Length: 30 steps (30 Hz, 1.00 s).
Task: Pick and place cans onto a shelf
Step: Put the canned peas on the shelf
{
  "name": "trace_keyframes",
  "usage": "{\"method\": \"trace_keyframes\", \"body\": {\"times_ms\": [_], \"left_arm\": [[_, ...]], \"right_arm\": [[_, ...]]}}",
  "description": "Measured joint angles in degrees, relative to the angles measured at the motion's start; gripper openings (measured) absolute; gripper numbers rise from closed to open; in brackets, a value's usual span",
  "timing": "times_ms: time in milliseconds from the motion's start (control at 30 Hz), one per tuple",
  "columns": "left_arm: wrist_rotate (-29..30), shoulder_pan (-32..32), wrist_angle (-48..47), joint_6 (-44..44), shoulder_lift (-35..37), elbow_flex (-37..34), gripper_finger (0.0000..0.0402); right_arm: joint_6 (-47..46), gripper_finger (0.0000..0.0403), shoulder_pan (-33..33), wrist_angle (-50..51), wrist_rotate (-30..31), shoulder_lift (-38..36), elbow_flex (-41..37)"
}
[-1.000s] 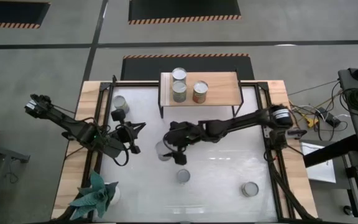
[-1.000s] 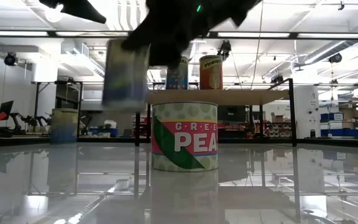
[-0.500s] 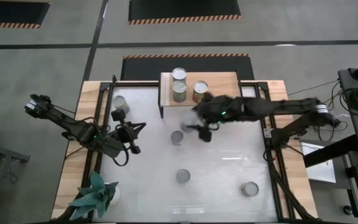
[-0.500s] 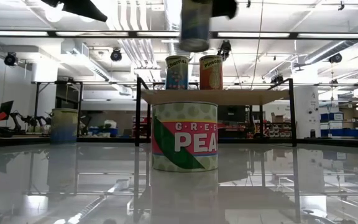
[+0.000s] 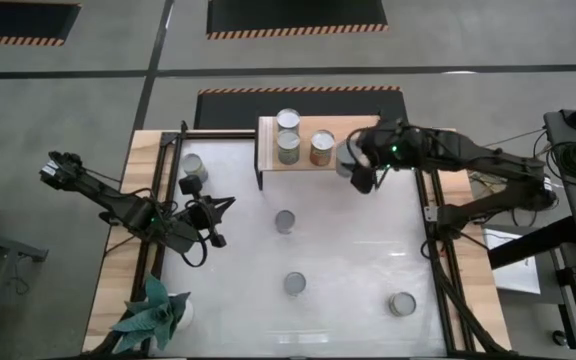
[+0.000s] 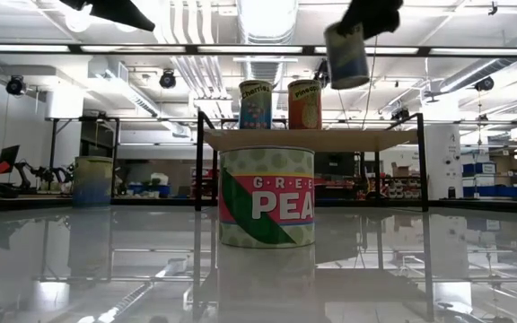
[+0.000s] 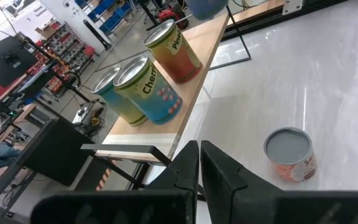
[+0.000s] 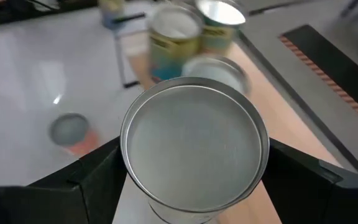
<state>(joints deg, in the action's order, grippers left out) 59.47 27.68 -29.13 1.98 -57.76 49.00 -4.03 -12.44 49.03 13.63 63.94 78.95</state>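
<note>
The right end effector point(image 5: 356, 165) was clamped on a can point(image 5: 347, 158), one finger each side of it (clear in the right wrist view), carrying it upright above the shelf point(image 5: 363, 135), near the front edge. In the low view the held can point(image 6: 346, 56) hung well above board level, so it was not yet set down; prob. kept high to clear the cans already there.

Three cans stood on the shelf: one at the back point(image 5: 288, 120), one in front of it point(image 5: 288, 146), and an orange-sided one point(image 5: 321, 147) just beside that. The carried can was to the right of the orange one, over bare board, which looked like the intended spot: it filled the row w/o bumping the neighbours.

Still on the table point(image 5: 368, 260): cans at point(image 5: 285, 221), point(image 5: 295, 284), point(image 5: 401, 303), plus one near the left edge point(image 5: 193, 165), point(image 5: 189, 186).

The left end effector point(image 5: 213, 215) waited over the table's left side, well apart from the shelf, fingers together per the left wrist view, keeping out of the right arm's path.
</note>
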Motion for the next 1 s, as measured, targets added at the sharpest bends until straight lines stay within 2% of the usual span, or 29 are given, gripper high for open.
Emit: {"method": "trace_keyframes", "body": {"times_ms": [300, 567, 800, 900, 1000], "left_arm": [[0.0, 0.0, 0.0, -0.5, 0.0, 0.0, 0.0], [0.0, 0.0, -0.1, -0.5, 0.0, 0.0, 0.0], [0.0, 0.0, -0.1, -0.7, 0.0, 0.0, 0.0], [0.0, 0.0, -0.1, -1.1, 0.0, 0.0, 0.0], [0.0, 0.0, 0.0, -1.3, 0.0, 0.0, 0.0]], "right_arm": [[4.5, 0.0314, -10.1, -0.4, -1.4, -3.3, -6.5], [10.8, 0.0313, -22.7, -14.6, -17.1, -3.2, -14.5], [14.2, 0.0312, -31.7, -25.3, -29.2, 0.5, -17.5], [14.9, 0.0313, -33.0, -27.5, -32.2, 2.7, -17.3], [17.1, 0.0315, -33.1, -28.2, -32.6, 5.2, -16.3]]}}
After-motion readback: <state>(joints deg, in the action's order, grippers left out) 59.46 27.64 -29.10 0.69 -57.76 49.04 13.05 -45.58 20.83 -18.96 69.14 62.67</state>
